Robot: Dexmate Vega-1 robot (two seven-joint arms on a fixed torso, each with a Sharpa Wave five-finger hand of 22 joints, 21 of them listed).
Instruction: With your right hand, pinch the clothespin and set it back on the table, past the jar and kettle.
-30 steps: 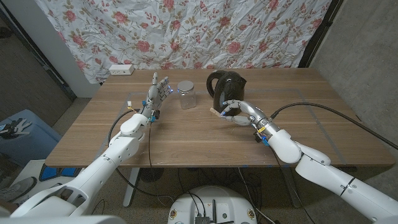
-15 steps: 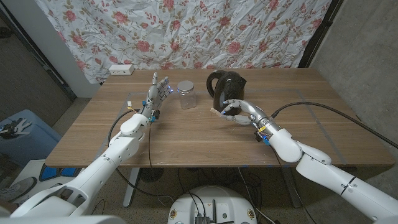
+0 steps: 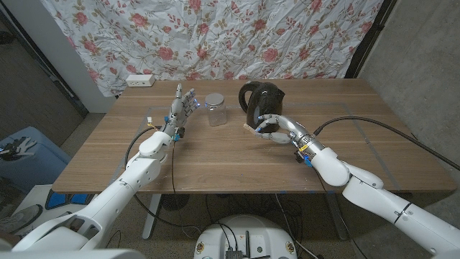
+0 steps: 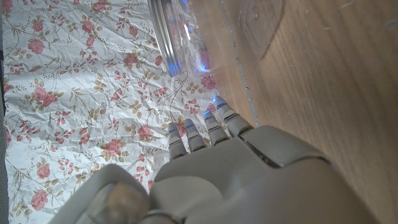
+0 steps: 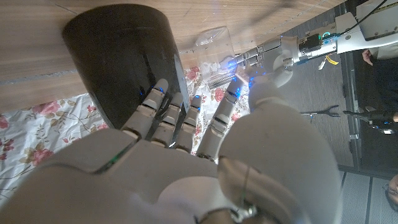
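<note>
- The right hand (image 3: 268, 129) is hovering just in front of the kettle (image 3: 255, 101), near the middle of the table (image 3: 215, 155), with its fingers curled in.
- It is pinching the clothespin (image 3: 250, 129), a small pale piece sticking out from the fingertips toward the left, just near the kettle's base.
- Whether the clothespin is touching the tabletop cannot be told from the head view.
- In the right wrist view the right hand (image 5: 186, 155) is reaching toward the black kettle (image 5: 124, 59), its fingers (image 5: 163, 118) bent side by side; the clothespin itself is hidden behind them there.
- The left hand (image 3: 181, 106) is hovering over the left side of the table, fingers spread and pointing level toward the table's far side, grasping nothing.
- It is sitting just left of the jar (image 3: 215, 109), apart from it.
- The jar, clear glass with a metal lid, is standing upright between the left hand and the kettle, well apart from the clothespin.
- In the left wrist view the left hand (image 4: 211, 180) is showing its back, fingers straight, with the jar (image 4: 186, 31) close beyond them.
- A flowered cloth (image 3: 215, 36) is hanging behind the table's far edge.
- A white power strip (image 3: 139, 80) is lying at the far left corner of the table.
- Black cables (image 3: 374, 126) are trailing across the right side of the table.
</note>
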